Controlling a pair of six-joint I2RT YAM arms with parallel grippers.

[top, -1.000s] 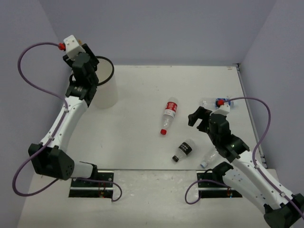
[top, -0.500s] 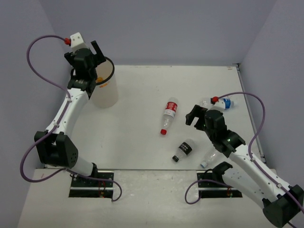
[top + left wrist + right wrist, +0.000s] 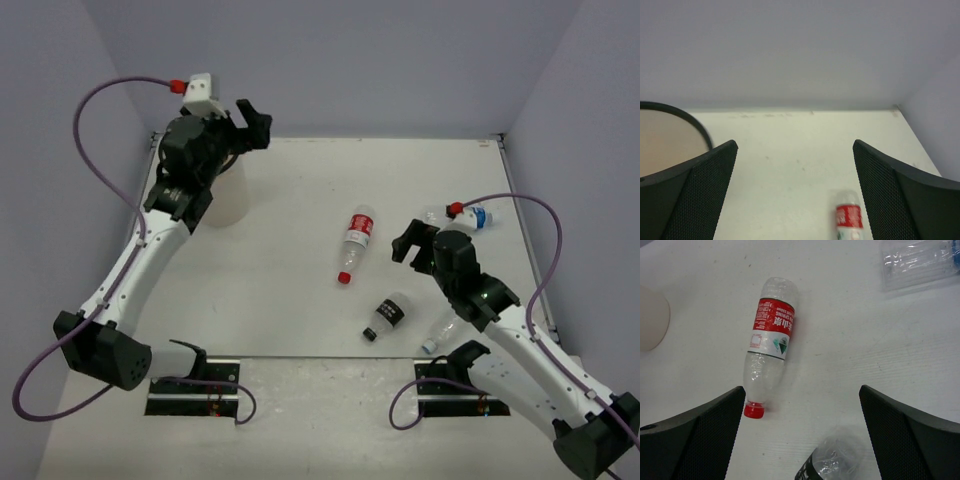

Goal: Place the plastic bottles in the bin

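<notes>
Hovering wide and empty near the red-labelled bottle (image 3: 771,335) lying on the counter (image 3: 840,365), the right jaws could nudge it rolling away; the left jaws gape empty by the bin (image 3: 230,195).

Your white table (image 3: 285,290) has the bin (image 3: 228,198) standing at its far left. The red-labelled bottle (image 3: 356,238) lies mid-table, the black-labelled bottle (image 3: 388,314) toward the near edge, a plain clear bottle (image 3: 438,332) just right of it, and the blue-labelled bottle (image 3: 478,216) far right.
</notes>
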